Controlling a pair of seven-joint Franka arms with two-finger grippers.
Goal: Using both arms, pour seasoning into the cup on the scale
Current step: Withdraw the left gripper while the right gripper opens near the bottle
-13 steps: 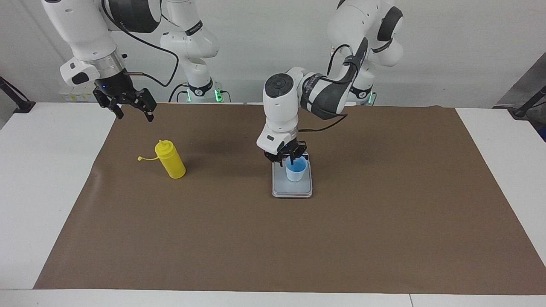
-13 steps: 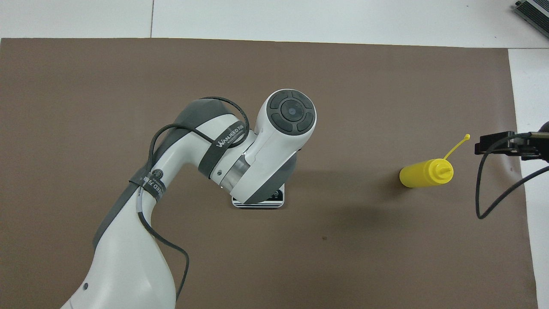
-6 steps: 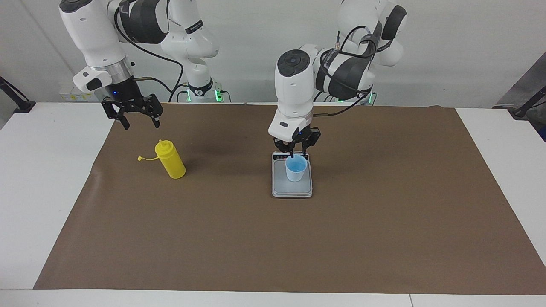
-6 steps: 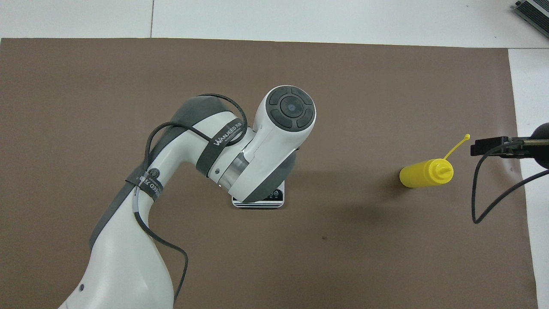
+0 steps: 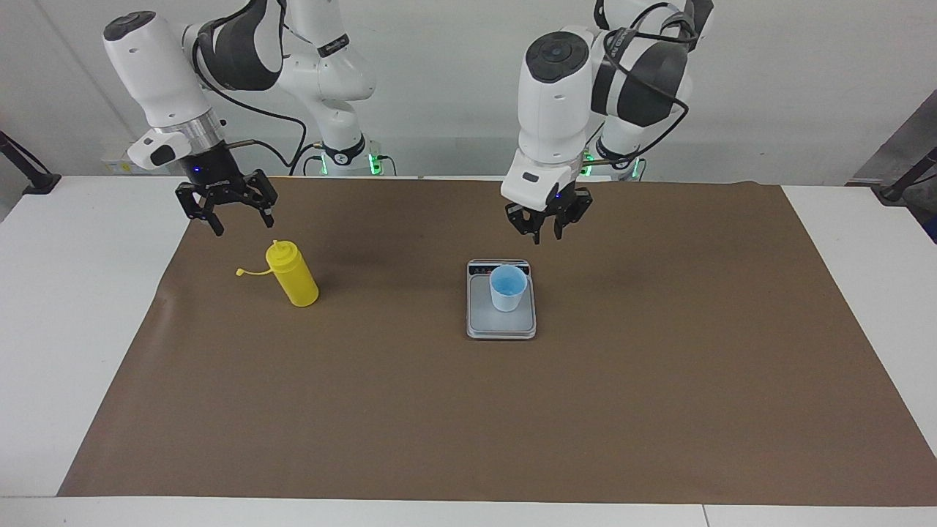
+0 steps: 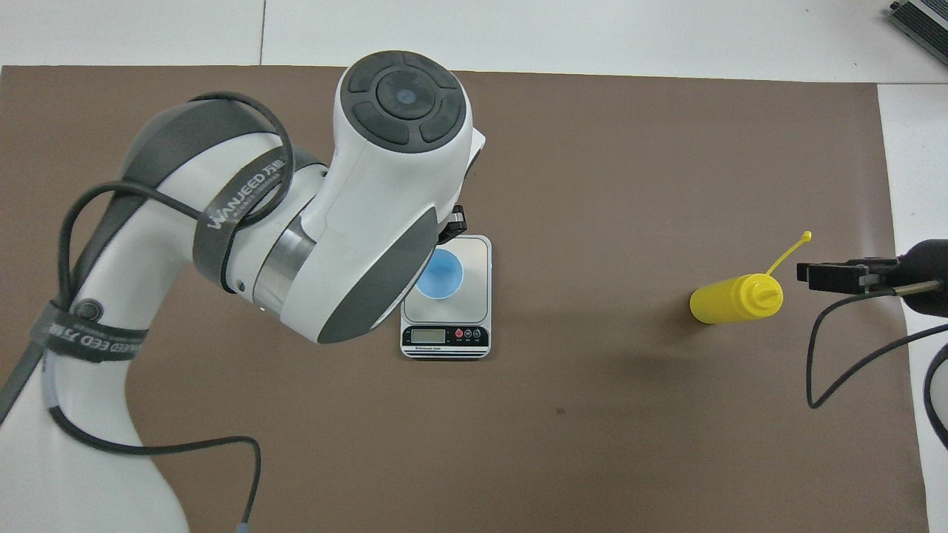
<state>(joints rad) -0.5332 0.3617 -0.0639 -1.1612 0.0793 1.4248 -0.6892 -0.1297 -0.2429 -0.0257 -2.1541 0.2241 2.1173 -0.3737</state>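
The light blue cup (image 5: 508, 288) (image 6: 442, 272) stands upright on the silver-grey scale (image 5: 483, 318) (image 6: 474, 252), beside its display strip. My left gripper (image 5: 547, 236) hangs above the mat by the scale, clear of the cup, open by a narrow gap and holding nothing. In the overhead view the left arm covers most of that gripper and part of the cup. The yellow seasoning bottle (image 5: 293, 274) (image 6: 729, 300) stands on the mat toward the right arm's end, its tethered cap (image 6: 806, 236) hanging off. My right gripper (image 5: 241, 222) (image 6: 815, 274) hovers open beside the bottle's top, not touching it.
A brown mat (image 5: 659, 402) covers most of the white table (image 5: 73, 329). Dark clamp stands sit at the table's corners by the robots (image 5: 29, 179) (image 5: 904, 183).
The left gripper has lifted off the cup and drawn back toward its base, leaving the cup on the scale. The right gripper has come down a little toward the bottle.
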